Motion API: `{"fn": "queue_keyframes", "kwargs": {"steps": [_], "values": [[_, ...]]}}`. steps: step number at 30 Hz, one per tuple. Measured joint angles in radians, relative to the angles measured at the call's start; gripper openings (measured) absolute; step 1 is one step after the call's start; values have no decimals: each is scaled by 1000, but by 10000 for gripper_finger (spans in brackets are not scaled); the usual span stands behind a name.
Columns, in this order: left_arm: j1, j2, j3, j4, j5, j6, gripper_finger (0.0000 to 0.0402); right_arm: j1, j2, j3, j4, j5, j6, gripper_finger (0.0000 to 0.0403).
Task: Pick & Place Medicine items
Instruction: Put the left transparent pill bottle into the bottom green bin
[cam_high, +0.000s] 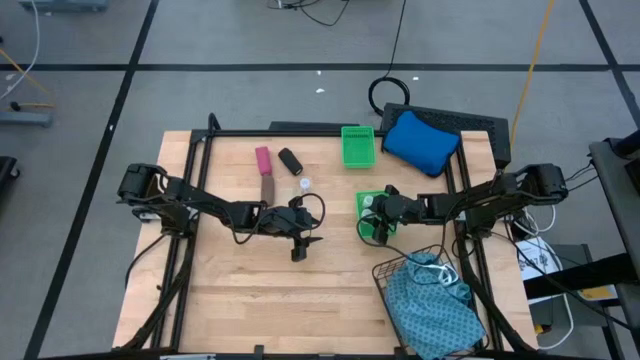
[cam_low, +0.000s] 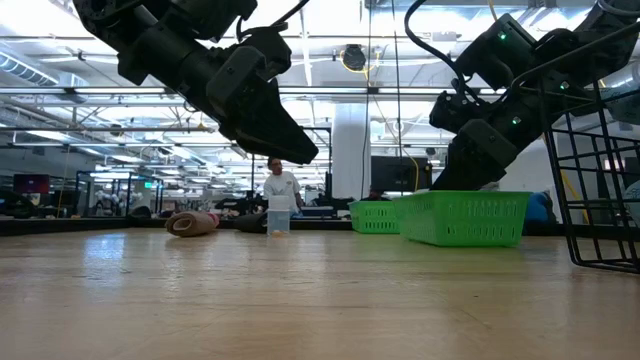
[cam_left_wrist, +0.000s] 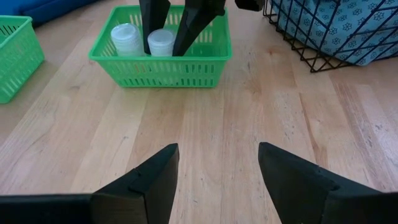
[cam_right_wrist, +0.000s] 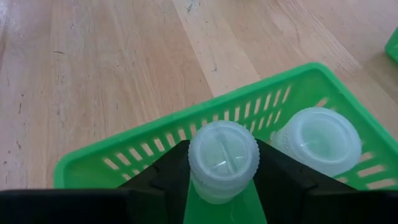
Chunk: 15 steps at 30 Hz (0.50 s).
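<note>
Right hand (cam_right_wrist: 222, 180): reaching down into the nearer green tray (cam_right_wrist: 155, 162), its fingers clenched around a white vial (cam_right_wrist: 224, 155). A second white vial (cam_right_wrist: 318, 140) is sitting in the same tray, just beside the held one.

Left hand (cam_left_wrist: 217, 180): hanging above bare wood mid-desk, fingers spread, grasping nothing.

Items waiting: pink cylinder (cam_high: 262, 159), black cylinder (cam_high: 290, 160) and brownish cylinder (cam_high: 268, 187) are lying near the far-left part of the desk; one more white vial (cam_high: 304, 185) is standing near them, apart from the tray.

Risks, as I am judging them:
- The held vial is sitting so close to its neighbour that letting go could knock the neighbour over or leave the two wedged.
- The tray looks light; a finger catching its slotted wall could drag or tip it.
- The cylinders are lying on their sides and could roll if nudged off-centre.

Surface: pale wooden desk (cam_high: 250, 290) with a dark frame. Also on it are a second green tray (cam_high: 357, 146), a blue cushion (cam_high: 420, 140), and a wire basket (cam_high: 400, 275) holding a teal patterned cloth (cam_high: 435, 310).

Room: grey floor marked with dark lines, cables trailing. Beyond the desk, an open workshop with ceiling lights, screens and a person (cam_low: 281, 187) far off.
</note>
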Motion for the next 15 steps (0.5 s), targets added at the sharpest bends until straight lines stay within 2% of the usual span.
{"fn": "queue_keyframes", "kwargs": {"steps": [15], "values": [[0,0,0,0,0,0,228,0,-35,-1,-7,-27,0,172]]}}
